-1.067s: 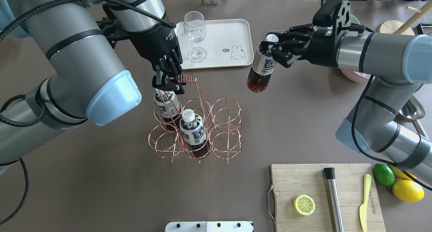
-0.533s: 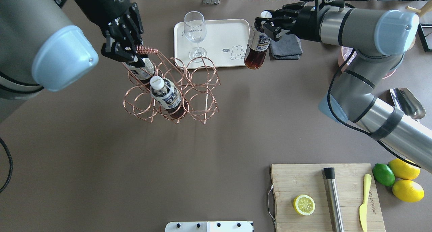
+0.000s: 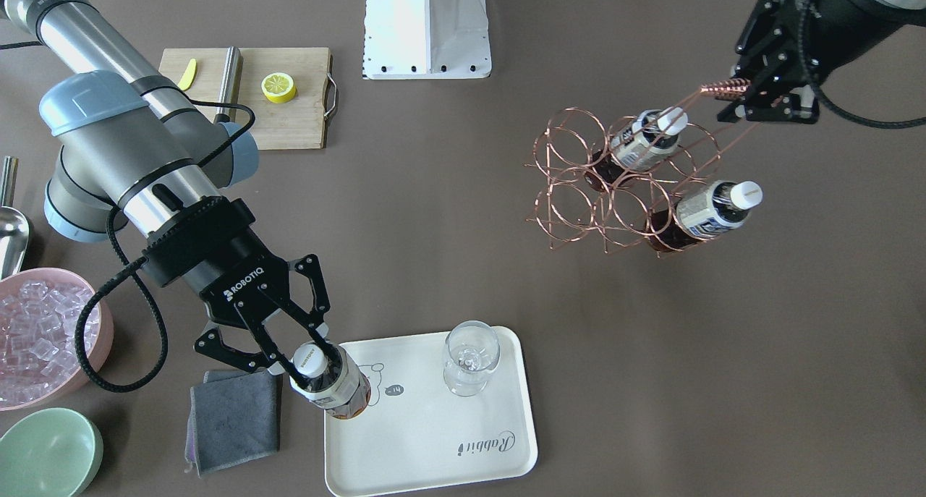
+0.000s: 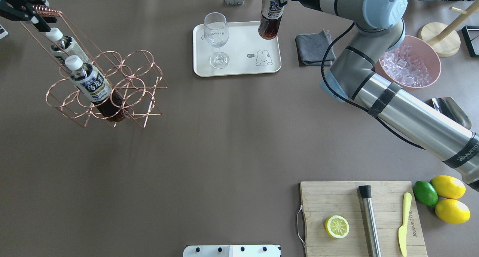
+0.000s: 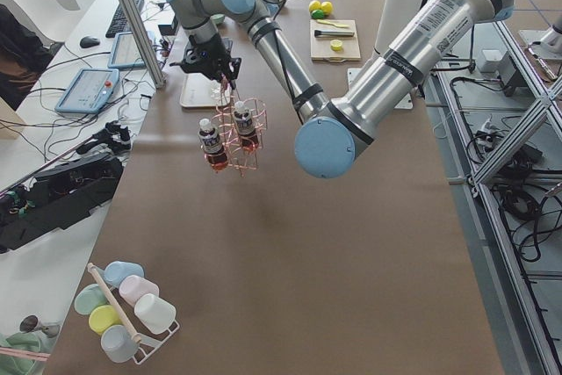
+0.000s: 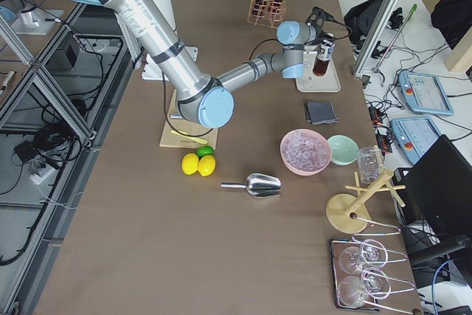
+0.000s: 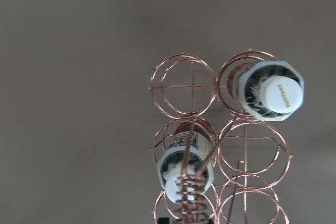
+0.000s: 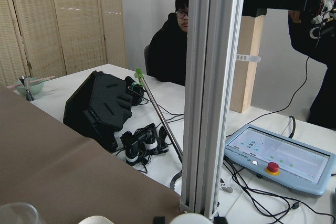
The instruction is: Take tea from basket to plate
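Tea (image 3: 334, 387) in right hand (image 3: 309, 361) at plate (image 3: 434, 428) corner, basket (image 3: 604, 193) hanging from left hand (image 3: 734, 99)

I work in a robotics lab, not a kitchen. My brown tabletop (image 4: 224, 137) stands inside an aluminium frame (image 8: 210, 93). A teach pendant (image 8: 281, 158) with a red stop button lies on the white desk beside it. Cables (image 6: 46, 136) trail over the floor, and a person (image 8: 170, 40) in a dark hoodie sits at the desk.
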### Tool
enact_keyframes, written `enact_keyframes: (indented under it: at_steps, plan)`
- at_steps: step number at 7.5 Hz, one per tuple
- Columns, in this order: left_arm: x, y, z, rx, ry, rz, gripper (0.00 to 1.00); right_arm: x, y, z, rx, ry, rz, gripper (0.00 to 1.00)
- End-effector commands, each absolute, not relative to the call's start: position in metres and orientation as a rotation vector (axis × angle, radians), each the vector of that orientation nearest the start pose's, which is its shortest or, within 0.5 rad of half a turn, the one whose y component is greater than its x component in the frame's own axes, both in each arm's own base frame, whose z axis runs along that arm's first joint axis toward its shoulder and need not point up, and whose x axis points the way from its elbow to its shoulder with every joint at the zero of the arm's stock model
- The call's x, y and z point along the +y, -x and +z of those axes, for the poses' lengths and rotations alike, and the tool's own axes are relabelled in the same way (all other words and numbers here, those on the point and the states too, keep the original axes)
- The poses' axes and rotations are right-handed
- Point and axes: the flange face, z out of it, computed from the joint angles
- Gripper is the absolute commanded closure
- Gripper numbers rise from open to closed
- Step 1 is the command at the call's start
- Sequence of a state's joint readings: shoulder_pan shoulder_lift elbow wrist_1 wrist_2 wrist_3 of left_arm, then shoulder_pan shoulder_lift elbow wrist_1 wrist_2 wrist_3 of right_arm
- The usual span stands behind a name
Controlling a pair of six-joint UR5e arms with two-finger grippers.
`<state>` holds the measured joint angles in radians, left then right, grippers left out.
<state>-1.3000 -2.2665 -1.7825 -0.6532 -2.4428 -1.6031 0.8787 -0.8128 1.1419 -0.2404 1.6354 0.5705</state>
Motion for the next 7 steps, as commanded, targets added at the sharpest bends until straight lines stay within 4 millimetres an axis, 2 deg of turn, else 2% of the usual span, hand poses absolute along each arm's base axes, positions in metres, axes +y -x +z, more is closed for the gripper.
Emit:
enact_keyframes:
  at_steps: [1,2,4,6,7]
  plan:
    - [-0.659,-0.028,0.372,0.498,0.75,-1.234,1.0,-0.651,0.421,0.256,-1.028,-1.308,-0.093,1.0]
    - [-0.67,0.006,0.393,0.508,0.734,-1.24,1.0,-0.646,0.429,0.257,-1.032,-1.301,-0.099,1.0]
    - [-0.686,0.009,0.42,0.505,0.724,-1.224,1.0,-0.635,0.444,0.259,-1.04,-1.297,-0.105,1.0]
    - [-0.695,0.012,0.43,0.5,0.687,-1.218,1.0,-0.629,0.453,0.262,-1.04,-1.293,-0.106,1.0]
    - [-0.707,0.012,0.447,0.484,0.674,-1.219,1.0,-0.626,0.457,0.263,-1.037,-1.293,-0.105,1.0]
